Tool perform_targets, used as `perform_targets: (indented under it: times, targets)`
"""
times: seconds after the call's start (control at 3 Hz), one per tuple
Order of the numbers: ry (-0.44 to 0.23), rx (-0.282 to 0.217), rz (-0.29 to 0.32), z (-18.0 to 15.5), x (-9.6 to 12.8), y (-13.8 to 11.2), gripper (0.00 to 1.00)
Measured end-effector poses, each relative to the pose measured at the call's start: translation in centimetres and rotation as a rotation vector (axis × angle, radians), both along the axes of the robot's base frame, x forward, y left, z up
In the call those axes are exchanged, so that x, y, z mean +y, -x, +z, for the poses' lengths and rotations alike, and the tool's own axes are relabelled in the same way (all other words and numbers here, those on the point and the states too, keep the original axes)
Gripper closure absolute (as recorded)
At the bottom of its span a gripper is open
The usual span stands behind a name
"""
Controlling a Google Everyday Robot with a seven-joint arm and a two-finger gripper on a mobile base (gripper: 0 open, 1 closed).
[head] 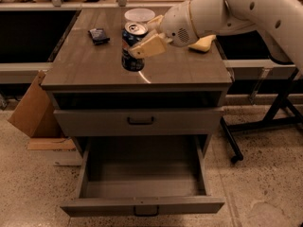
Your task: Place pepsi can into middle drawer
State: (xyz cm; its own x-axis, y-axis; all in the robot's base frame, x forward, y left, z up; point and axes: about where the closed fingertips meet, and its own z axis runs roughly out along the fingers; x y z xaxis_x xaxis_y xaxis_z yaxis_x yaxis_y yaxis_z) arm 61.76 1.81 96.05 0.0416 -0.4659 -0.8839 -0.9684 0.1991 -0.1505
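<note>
A white robot arm reaches in from 2 o'clock. Its tool (142, 41) is clamped on the pepsi can (130, 56), one pale finger (149, 45) across the can's side. The can is upright near the middle of the brown bench (85, 65). A white bowl (139, 14) sits at 12 o'clock from the can, and a small dark object (99, 35) at 10 o'clock. Below, at 6 o'clock, the middle drawer (142, 205) is pulled out under a closed upper drawer (139, 121).
</note>
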Motion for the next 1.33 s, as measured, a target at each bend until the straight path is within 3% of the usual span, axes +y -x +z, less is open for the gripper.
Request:
perform_targets:
  times: [0.33, 0.67, 1.0, 1.33]
  targets:
    - [-0.004, 0.002, 0.005, 0.0, -0.1, 0.3, 1.00]
    - [0.004, 0.008, 0.051, -0.4, 0.2, 1.0, 1.00]
    - [0.054, -0.006, 0.159, -2.3, 1.1, 4.7, 1.00]
    - [0.101, -0.008, 0.197, -5.4, 1.9, 7.1, 1.00]
